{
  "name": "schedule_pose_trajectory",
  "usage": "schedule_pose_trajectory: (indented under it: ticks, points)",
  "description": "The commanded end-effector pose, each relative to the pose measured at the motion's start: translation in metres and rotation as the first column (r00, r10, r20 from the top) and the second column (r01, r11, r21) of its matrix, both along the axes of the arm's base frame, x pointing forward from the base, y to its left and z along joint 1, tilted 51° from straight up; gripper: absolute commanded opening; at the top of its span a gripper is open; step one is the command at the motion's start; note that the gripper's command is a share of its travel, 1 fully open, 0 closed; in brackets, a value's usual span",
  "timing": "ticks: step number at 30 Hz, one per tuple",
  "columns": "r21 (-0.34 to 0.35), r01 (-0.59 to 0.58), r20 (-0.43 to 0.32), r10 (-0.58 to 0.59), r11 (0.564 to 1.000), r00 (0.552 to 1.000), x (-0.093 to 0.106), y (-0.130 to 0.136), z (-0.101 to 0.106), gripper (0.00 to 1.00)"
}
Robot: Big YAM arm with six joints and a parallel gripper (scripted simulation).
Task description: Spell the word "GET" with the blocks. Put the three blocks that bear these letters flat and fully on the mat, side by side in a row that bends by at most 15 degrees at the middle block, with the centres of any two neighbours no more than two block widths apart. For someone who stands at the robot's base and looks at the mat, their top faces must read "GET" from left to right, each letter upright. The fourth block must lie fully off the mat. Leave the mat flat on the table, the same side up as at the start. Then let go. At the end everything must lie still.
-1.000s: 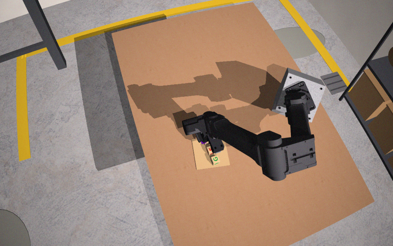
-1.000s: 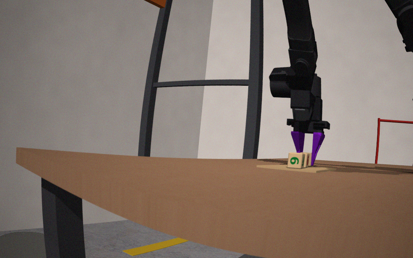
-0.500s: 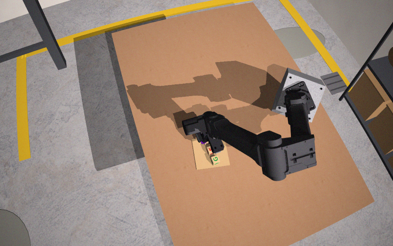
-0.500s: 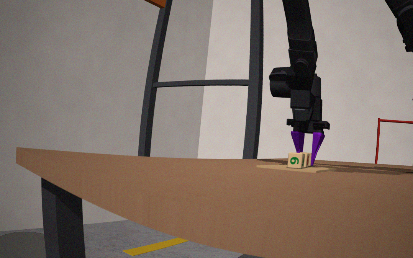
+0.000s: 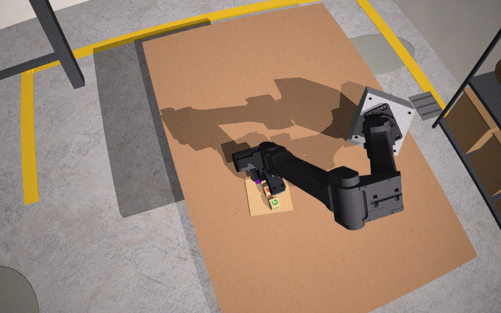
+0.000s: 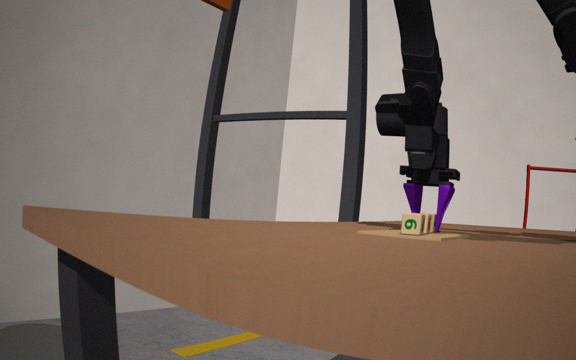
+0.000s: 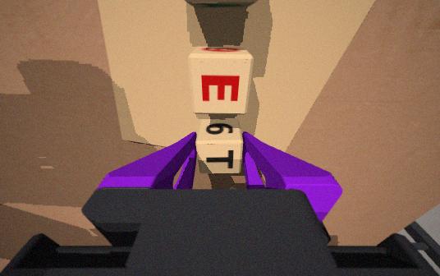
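1. Points the gripper [image 7: 218, 135] straight down, purple fingers on either side of the T block [image 7: 219, 158].
2. Keeps the fingers slightly apart, just beside the block's sides rather than clamped on it; reads as a release, with nothing held.
3. Leaves the T block flat on the mat [image 5: 258, 206], directly beneath the gripper, with its T face up.
4. Places the E block [image 7: 220, 82] just ahead of the fingers, touching or nearly touching the T block, and the G block [image 5: 274, 202] one step further out in the same line.
5. Forms a tight, straight row, likely so that neighbours stay close and the word reads in order from the base.
6. Shows no fourth block near the gripper; cannot tell where it lies.
7. Calls next for a straight lift, since a sideways drift could nudge the T block out of line.
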State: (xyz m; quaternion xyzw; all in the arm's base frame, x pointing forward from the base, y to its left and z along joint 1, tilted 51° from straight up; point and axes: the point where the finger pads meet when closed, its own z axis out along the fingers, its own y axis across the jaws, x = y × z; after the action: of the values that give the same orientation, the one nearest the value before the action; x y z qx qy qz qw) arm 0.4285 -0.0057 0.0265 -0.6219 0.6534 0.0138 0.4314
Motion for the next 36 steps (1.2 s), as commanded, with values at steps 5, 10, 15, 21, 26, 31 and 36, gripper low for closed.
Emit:
schedule_pose_trajectory:
  ticks: [5,10,15,21,26,31,36]
  points:
    - [0.003,0.006,0.007,-0.006,1.000,1.000,0.0036,0.0007,0.0011,0.45]
    - [0.003,0.006,0.007,-0.006,1.000,1.000,0.0036,0.0007,0.0011,0.45]
    - [0.003,0.006,0.007,-0.006,1.000,1.000,0.0036,0.0007,0.0011,0.56]
    - [0.003,0.006,0.007,-0.006,1.000,1.000,0.0036,0.0007,0.0011,0.56]
    - [0.003,0.006,0.007,-0.006,1.000,1.000,0.0036,0.0007,0.0011,0.56]
    - [0.002,0.008,0.009,-0.008,1.000,1.000,0.0037,-0.0002,0.0021,0.56]
    - [-0.001,0.020,0.018,-0.020,1.000,1.000,0.0018,-0.0078,0.0095,0.56]
